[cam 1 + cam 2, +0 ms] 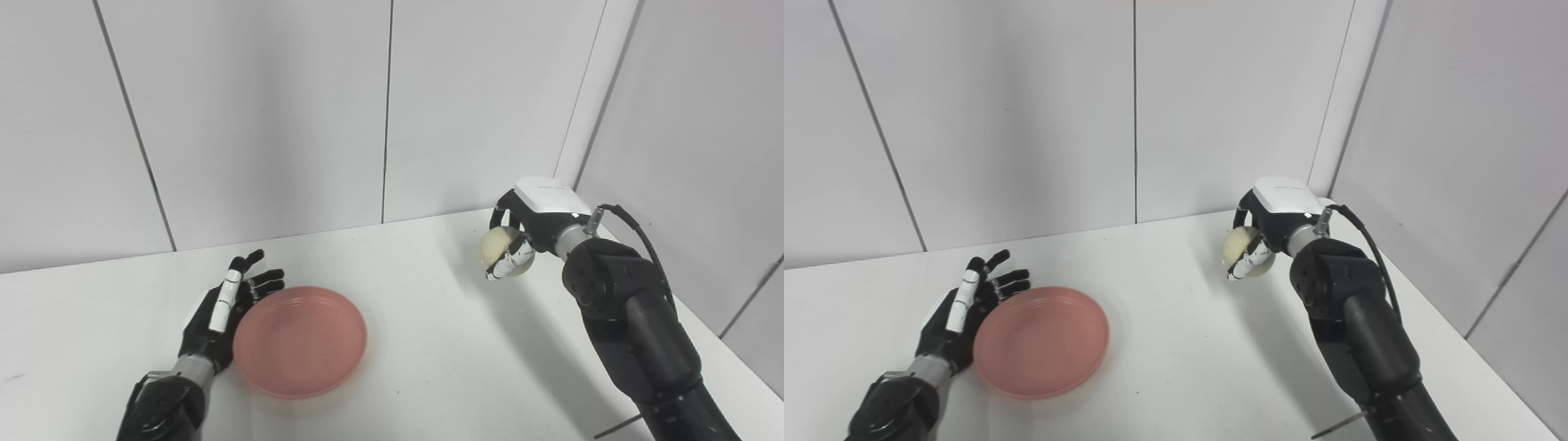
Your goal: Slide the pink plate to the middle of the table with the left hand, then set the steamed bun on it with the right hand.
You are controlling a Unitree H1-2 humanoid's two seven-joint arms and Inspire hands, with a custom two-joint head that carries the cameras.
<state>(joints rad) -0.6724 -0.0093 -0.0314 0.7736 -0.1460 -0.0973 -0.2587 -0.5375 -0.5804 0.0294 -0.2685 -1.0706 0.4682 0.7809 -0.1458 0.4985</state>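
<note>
A white table [429,318] stands in a corner of pale grey panelled walls [263,116], their seams running down to the tabletop's far edge. At the left, the robot's left hand [223,312] lies low over the table, palm turned toward the centre, its fingers [264,280] spread apart and holding nothing. The hand sits against the left rim of the pink plate [300,341]; whether palm and rim actually touch is hard to make out from this angle, though no gap shows between them. The plate rests flat on the table, left of centre and toward the near side, its shallow well bare. An open stretch of white tabletop separates the plate from the right side of the scene. There the right arm [631,331], dark and bulky, rises from the bottom edge with a black cable [643,236] looping off its wrist. The right hand [520,229], with its white back plate facing up, is closed around the bun [499,248], a pale cream-coloured ball gripped between fingers and thumb. The bun hangs clear above the table near the far right corner, well apart from the plate, with the arm's shadow falling on the surface below it.
</note>
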